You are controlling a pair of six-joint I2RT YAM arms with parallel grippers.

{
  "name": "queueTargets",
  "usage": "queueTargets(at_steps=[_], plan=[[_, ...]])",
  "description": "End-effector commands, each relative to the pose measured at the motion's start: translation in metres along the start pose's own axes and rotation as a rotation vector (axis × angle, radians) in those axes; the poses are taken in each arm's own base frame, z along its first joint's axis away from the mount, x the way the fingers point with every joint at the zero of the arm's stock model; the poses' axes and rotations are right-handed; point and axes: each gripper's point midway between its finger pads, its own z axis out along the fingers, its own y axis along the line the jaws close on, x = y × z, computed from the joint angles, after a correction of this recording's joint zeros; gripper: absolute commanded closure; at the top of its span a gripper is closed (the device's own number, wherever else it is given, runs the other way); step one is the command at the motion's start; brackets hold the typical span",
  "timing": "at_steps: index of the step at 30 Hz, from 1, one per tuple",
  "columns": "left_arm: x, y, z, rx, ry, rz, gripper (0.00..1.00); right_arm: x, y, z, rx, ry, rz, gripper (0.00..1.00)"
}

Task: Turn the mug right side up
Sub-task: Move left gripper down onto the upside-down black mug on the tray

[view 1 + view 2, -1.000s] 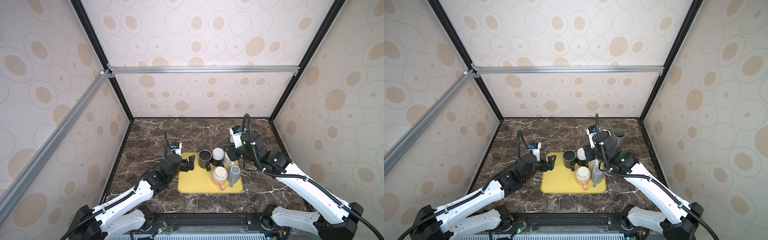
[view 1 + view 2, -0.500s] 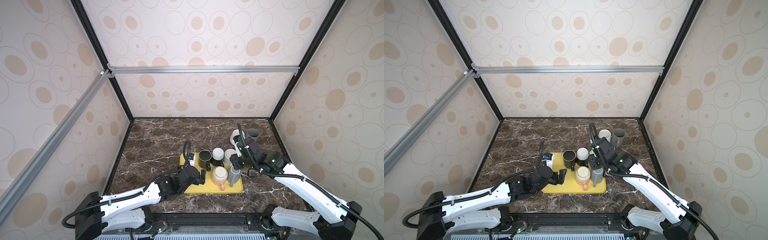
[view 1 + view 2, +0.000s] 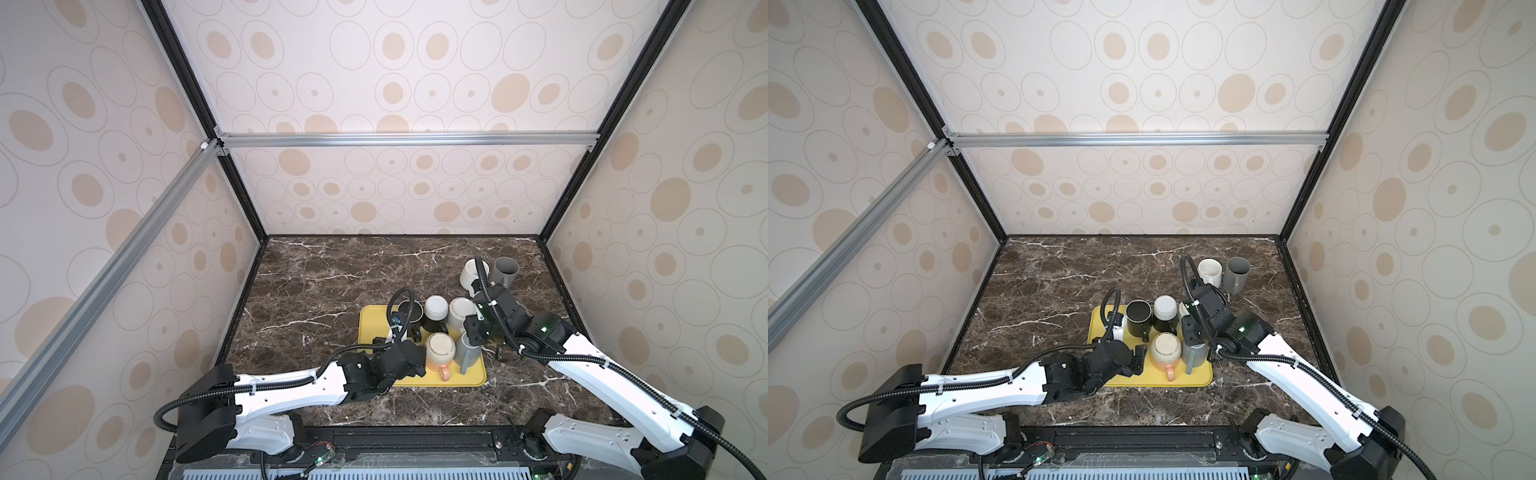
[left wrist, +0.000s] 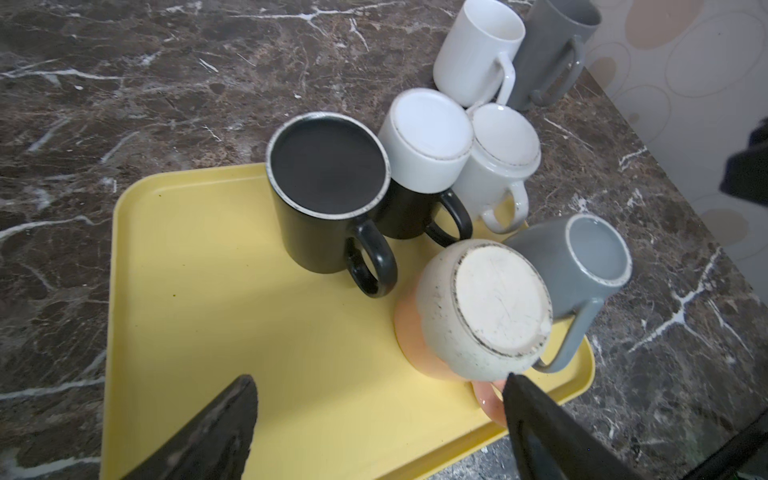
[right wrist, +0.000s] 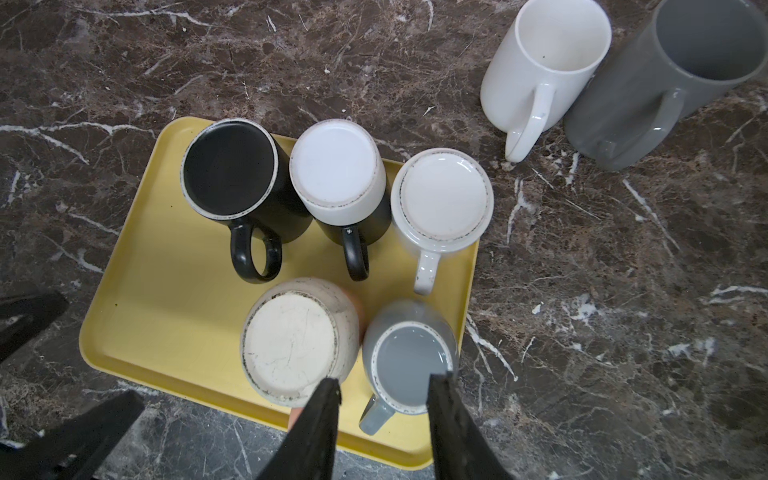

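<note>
Several mugs stand upside down on a yellow tray [image 3: 370, 328]. At its front are a cream-and-peach mug [image 3: 440, 351] [image 4: 494, 299] and a grey mug [image 3: 467, 355] [image 5: 409, 361]. My left gripper [image 4: 379, 377] is open over the tray's front, beside the cream mug. One finger is near that mug's peach handle [image 4: 486, 399]. My right gripper [image 5: 384, 384] hovers over the grey mug with its jaws apart. The grey mug's base shows between the jaws, and one fingertip lies between the two mugs. Neither gripper holds anything.
Behind them on the tray stand a black mug [image 3: 409, 318], a black-and-white mug [image 3: 434, 316] and a white mug [image 3: 459, 316], all inverted. An upright white mug [image 3: 471, 272] and a dark grey mug [image 3: 503, 272] stand on the marble at the back right, near the wall.
My left arm swung from the tray's left edge to its front beside the cream mug, and its jaws narrowed slightly. My right gripper came forward from the back-right mugs to above the grey mug.
</note>
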Motion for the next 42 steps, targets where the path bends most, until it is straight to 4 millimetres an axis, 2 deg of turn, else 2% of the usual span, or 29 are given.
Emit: queueTargets(at_steps=[1, 6, 11, 17, 24, 37, 42], plan=[[-0.026, 0.015, 0.001, -0.03, -0.051, -0.049, 0.11, -0.007, 0.006, -0.001, -0.033, -0.029, 0.017, 0.61], [-0.043, 0.03, 0.016, -0.095, 0.007, -0.032, 0.13, -0.013, 0.008, 0.003, -0.033, -0.027, 0.012, 0.62], [-0.048, 0.026, 0.029, -0.138, 0.061, 0.004, 0.08, -0.016, 0.01, 0.004, -0.039, -0.049, 0.031, 0.62], [-0.039, 0.011, 0.049, -0.107, 0.104, -0.004, 0.09, -0.015, 0.008, 0.01, -0.036, -0.051, 0.035, 0.62], [-0.028, 0.006, 0.069, -0.096, 0.152, -0.015, 0.24, -0.016, 0.003, 0.009, -0.028, -0.073, 0.025, 0.62], [-0.022, -0.002, 0.089, -0.087, 0.181, -0.012, 0.26, -0.013, -0.006, 0.012, -0.03, -0.082, 0.038, 0.62], [-0.013, 0.005, 0.096, -0.118, 0.2, 0.01, 0.26, -0.013, -0.008, 0.011, -0.036, -0.087, 0.046, 0.62]])
